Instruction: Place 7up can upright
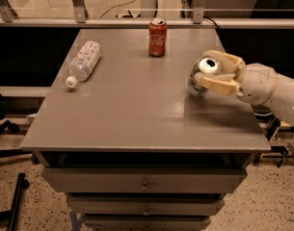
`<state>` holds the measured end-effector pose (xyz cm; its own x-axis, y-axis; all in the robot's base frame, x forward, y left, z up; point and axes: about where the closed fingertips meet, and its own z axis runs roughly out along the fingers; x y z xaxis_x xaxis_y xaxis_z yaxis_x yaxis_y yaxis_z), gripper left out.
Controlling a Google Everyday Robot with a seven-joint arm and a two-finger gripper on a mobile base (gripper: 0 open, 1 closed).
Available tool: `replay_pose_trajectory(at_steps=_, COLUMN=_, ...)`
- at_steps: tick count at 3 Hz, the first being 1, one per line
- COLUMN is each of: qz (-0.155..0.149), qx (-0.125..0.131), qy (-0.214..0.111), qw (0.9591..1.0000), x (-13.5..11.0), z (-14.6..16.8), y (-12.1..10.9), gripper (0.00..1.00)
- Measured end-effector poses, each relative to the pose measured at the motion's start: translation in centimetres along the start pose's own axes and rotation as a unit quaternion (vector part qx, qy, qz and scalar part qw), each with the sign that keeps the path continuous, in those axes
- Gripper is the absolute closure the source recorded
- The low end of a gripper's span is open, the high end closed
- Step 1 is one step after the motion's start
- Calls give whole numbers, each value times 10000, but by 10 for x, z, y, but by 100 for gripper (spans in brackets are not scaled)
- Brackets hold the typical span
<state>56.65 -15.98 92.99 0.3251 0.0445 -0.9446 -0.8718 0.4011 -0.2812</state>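
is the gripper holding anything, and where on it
The gripper, over the right side of the table, holds the 7up can by its body, one finger on each side; the can is tilted.

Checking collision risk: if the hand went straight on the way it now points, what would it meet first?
The hand, shut on the 7up can, points left over bare table; likely the bottle first, though depth is unclear.

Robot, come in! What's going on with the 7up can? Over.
Gripper at table's right side, jaws shut on 7up can. Can tilted, not yet upright. Cola can and bottle well away, nothing blocking.
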Motion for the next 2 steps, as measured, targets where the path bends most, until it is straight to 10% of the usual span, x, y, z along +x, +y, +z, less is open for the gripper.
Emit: replay_pose_trajectory(at_steps=2, qz=127, qx=123, qy=23, qw=9998, x=-9, z=2, y=-1, gripper=100)
